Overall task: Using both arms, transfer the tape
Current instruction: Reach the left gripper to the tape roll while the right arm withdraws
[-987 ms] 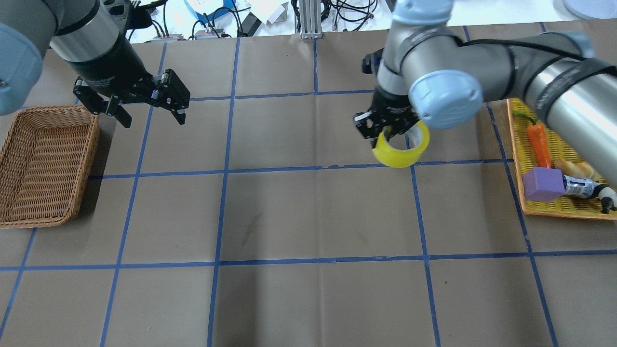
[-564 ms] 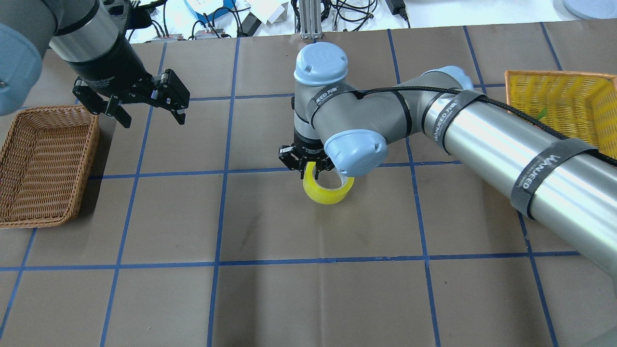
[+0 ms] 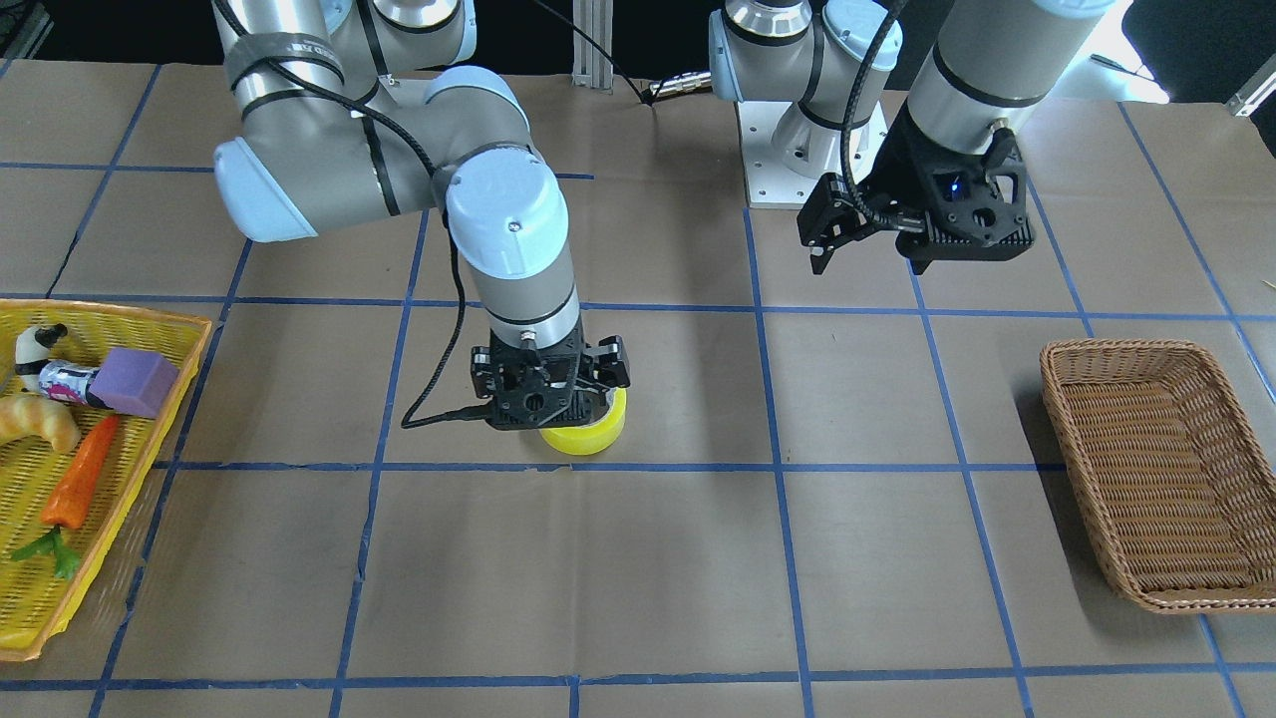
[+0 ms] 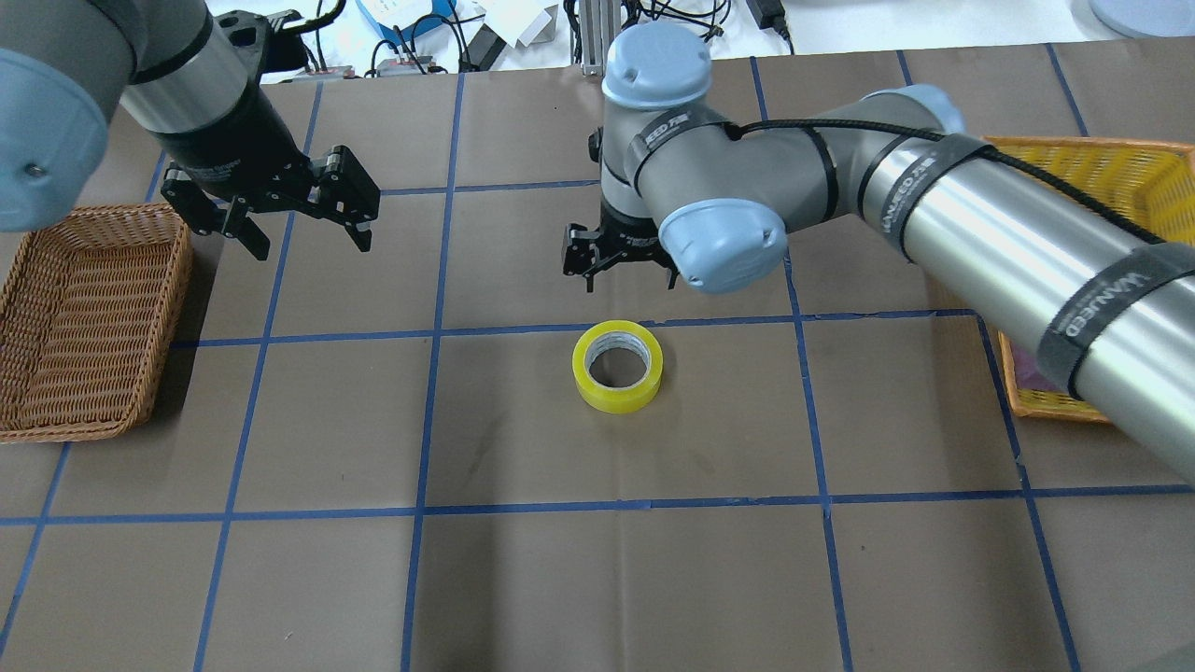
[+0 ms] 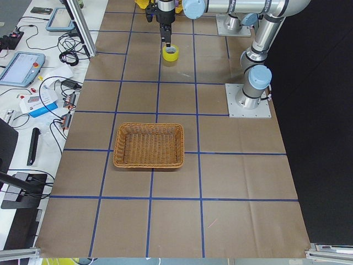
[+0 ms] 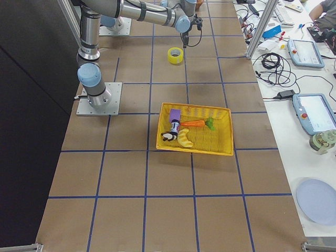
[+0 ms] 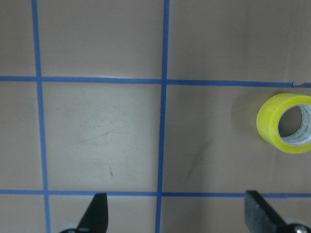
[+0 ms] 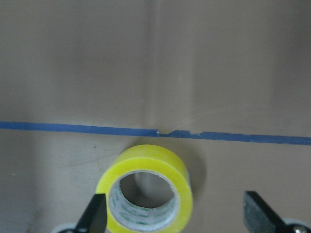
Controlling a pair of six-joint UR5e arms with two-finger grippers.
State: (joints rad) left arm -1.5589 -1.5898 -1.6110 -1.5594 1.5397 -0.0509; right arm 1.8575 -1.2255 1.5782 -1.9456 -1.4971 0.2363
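The yellow tape roll point(image 4: 618, 366) lies flat on the brown table, hole upward, just in front of a blue line. My right gripper point(image 4: 630, 278) is open and empty, raised just behind the tape. In the right wrist view the tape point(image 8: 146, 194) sits between and below the spread fingers point(image 8: 95, 216), touching neither. In the front view the right gripper point(image 3: 550, 397) partly covers the tape point(image 3: 590, 432). My left gripper point(image 4: 310, 245) is open and empty, held high at the far left. Its wrist view shows the tape point(image 7: 286, 124) at the right edge.
A brown wicker basket point(image 4: 84, 327) sits at the table's left edge, below my left arm. A yellow tray point(image 3: 120, 312) at the right edge holds a carrot point(image 3: 82, 477), a purple block point(image 3: 138, 381) and other items. My right arm point(image 4: 980, 224) spans the right half.
My right arm carried the tape leftward to the table's middle, let go and rose. The tape now lies flat on the table. My left gripper shifted slightly right.
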